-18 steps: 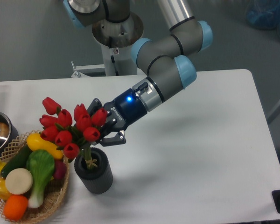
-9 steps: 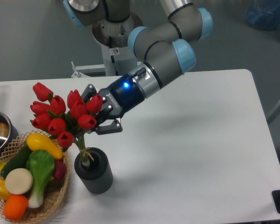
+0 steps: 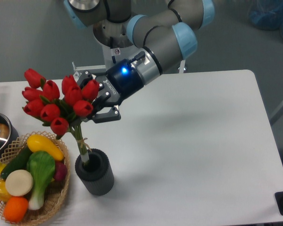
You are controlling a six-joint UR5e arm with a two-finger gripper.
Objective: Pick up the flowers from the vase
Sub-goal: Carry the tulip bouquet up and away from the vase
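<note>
The flowers (image 3: 56, 102) are clamped between the closed fingers of the gripper (image 3: 92, 101), just under the red buds. Below the gripper, stem ends remain inside the vase (image 3: 95, 172). The bunch is judged light and floppy, best held at the gathered stems.

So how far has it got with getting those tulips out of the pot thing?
Done: the tool has closed on the flowers, just under the red buds. In hand: the bunch is lifted and tilted, with much of the stems showing above the vase. Left: the stem ends still sit inside the vase's mouth, so the bunch isn't free yet and needs lifting higher to clear the rim.
</note>
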